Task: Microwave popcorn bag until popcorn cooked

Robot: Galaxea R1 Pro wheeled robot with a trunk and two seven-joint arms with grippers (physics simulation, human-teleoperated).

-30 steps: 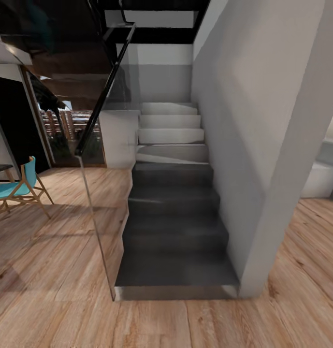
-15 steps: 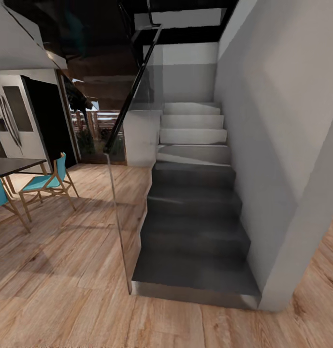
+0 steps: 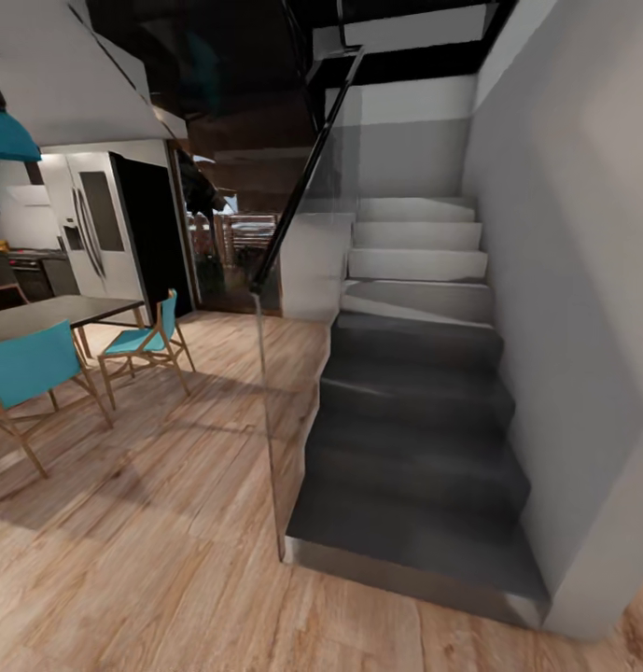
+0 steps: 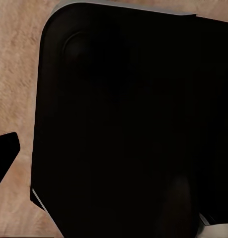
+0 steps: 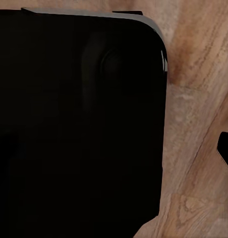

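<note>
Stairs (image 3: 410, 373): centre to 3 o'clock of the head view, dark grey lower treads, pale upper treads rising toward 12 o'clock. Glass panel (image 3: 298, 280) with black rail (image 3: 307, 177) along their 9 o'clock side; grey wall (image 3: 564, 280) on the 3 o'clock side.

Floor (image 3: 153, 560): light wood planks, from 9 o'clock round to 6 o'clock.

Table (image 3: 50, 313): dark top, at 9 o'clock. Two teal chairs with wooden legs beside it, the near chair (image 3: 27, 373) toward 8 o'clock, the far chair (image 3: 148, 341) just past the table's end.

Fridge (image 3: 97, 233): pale double doors, at 10 o'clock behind the table, a dark opening (image 3: 158, 233) beside it. Dark kitchen units (image 3: 22, 271) at the far 9 o'clock edge, blurred.

Popcorn bag, microwave: location cannot be told from these views.

Left wrist view: large black rounded body (image 4: 133, 124) over wood floor. Right wrist view: similar black body (image 5: 74, 124), wood floor around it.

Gripper state, left and right: cannot tell.
</note>
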